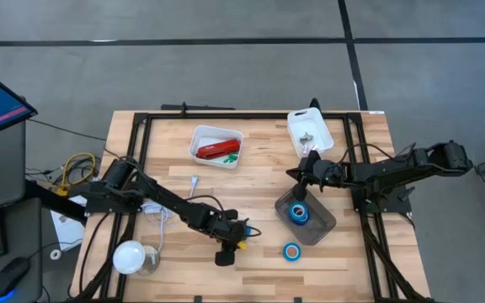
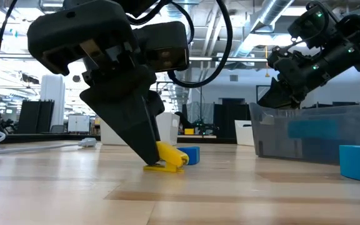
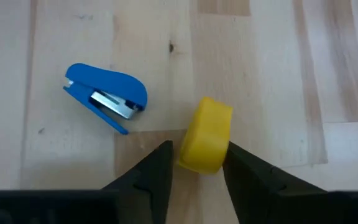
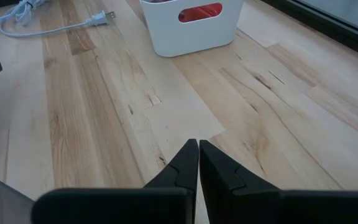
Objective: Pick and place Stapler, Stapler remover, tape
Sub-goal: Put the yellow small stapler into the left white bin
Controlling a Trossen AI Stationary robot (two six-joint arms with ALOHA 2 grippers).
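One red stapler (image 1: 216, 151), three blue tape rolls (image 1: 291, 251), one yellow piece (image 3: 206, 134), one small blue stapler (image 3: 107, 97), two white bins (image 1: 199, 136).

wood table (image 1: 175, 139) | on it: two white bins (image 1: 217, 135), clear bin (image 1: 322, 225), loose tape (image 1: 291, 251), small yellow piece (image 3: 206, 134), blue piece (image 3: 107, 94), white cable (image 4: 55, 23)

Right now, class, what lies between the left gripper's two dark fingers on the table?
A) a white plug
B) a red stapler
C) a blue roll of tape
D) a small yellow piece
D: in the left wrist view the small yellow piece sits between the left gripper's fingers, while the small blue stapler lies off to one side, apart from it.
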